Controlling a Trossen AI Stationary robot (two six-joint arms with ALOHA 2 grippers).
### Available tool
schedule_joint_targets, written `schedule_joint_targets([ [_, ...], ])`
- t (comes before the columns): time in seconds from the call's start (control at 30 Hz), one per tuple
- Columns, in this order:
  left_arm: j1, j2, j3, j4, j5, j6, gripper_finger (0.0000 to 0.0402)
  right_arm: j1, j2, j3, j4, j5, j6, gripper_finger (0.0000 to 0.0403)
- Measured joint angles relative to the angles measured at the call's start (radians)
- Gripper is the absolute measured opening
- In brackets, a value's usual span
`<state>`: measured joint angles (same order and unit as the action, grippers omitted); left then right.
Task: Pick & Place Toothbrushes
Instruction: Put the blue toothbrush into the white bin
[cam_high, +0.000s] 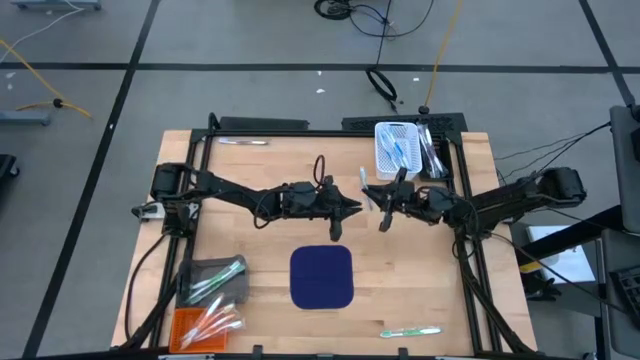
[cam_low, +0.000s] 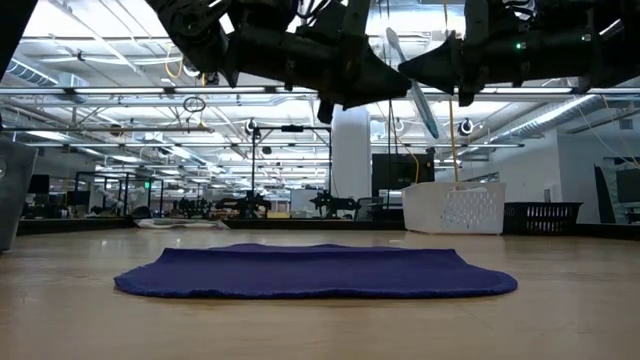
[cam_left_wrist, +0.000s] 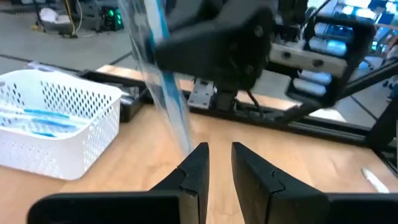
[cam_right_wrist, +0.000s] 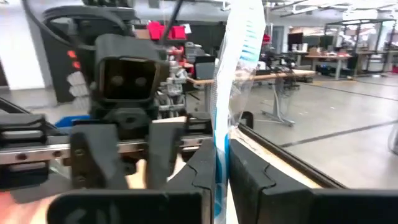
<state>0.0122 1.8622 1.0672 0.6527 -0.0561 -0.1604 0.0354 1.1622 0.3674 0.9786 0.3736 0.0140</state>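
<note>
A blue-and-white toothbrush (cam_right_wrist: 231, 74) in a clear wrapper stands nearly upright in the air above the table's middle, with my right gripper (cam_right_wrist: 221, 158) shut on it. My left gripper (cam_left_wrist: 221, 155) faces it from the table's left side, open, with nothing between its fingers; the toothbrush's lower end (cam_left_wrist: 184, 138) hangs just beyond its fingertips. In the high view the two grippers (cam_high: 352, 207) (cam_high: 378, 198) meet tip to tip, far of the navy mat (cam_high: 322, 277). More toothbrushes lie in the white basket (cam_high: 397, 148). My right gripper pinches the wrapped toothbrush between its two fingers, around the middle of its length (cam_right_wrist: 219, 146). The fingers come roughly level from the table's right side and lie across it. The toothbrush is lifted clear, tilted a little from upright (cam_low: 413, 85), both ends free.
A grey bin (cam_high: 215, 280) with green toothbrushes and an orange bin (cam_high: 205, 325) stand at the near left. One toothbrush (cam_high: 410, 331) lies near the front edge on the right, another (cam_high: 243, 142) at the far left. A black frame borders the table.
</note>
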Motion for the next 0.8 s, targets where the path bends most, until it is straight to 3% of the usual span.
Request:
schedule_joint_targets([
  [0.27,-0.015,0.000,0.000,-0.085,-0.005,-0.015,0.0067,-0.075,-0.143,0.000,-0.239,0.128,-0.026,0.0015],
  [0.47,-0.040,0.000,0.000,-0.122,-0.005,-0.026,0.0067,-0.166,-0.219,-0.001,-0.347,0.156,-0.044,0.0015],
  [0.8,-0.089,0.000,0.000,-0.128,-0.005,-0.027,0.0067,-0.361,-0.243,-0.001,-0.460,0.206,-0.057,0.0015],
])
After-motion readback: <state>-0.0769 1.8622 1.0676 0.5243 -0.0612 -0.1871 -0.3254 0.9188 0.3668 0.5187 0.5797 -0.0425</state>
